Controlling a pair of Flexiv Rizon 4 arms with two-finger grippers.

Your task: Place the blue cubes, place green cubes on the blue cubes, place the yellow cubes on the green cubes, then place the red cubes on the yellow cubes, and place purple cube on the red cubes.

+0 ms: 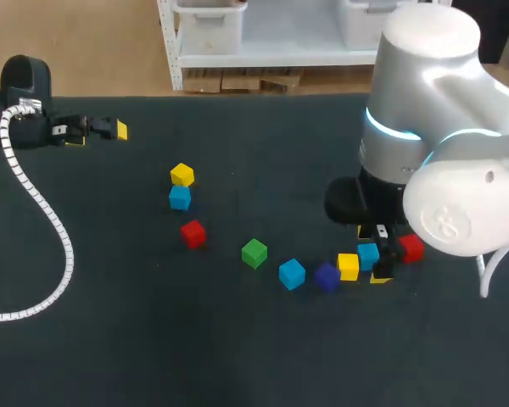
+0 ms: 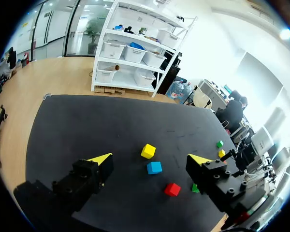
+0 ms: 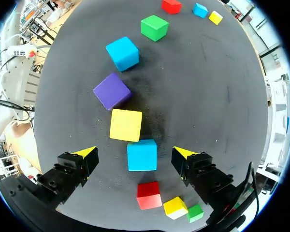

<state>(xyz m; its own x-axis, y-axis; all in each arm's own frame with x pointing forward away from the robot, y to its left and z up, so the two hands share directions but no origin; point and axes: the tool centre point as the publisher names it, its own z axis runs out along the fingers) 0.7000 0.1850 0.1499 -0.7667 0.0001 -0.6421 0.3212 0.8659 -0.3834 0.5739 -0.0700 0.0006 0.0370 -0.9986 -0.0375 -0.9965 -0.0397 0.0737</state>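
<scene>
Right gripper spread open, straddling blue cube, fingers clear of its sides. Yellow cube just ahead, purple cube beyond, red cube close behind. Bare table toward near edge. Left gripper released, near far-left edge. Right fingers largely hidden under right arm in head view.

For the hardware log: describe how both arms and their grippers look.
The right arm is bulky, rounded, silver-white, with glowing cyan rings. The left arm shows a black wrist and white coiled cable. Left gripper and right gripper have black blocky fingers, yellow wedge tips.
</scene>
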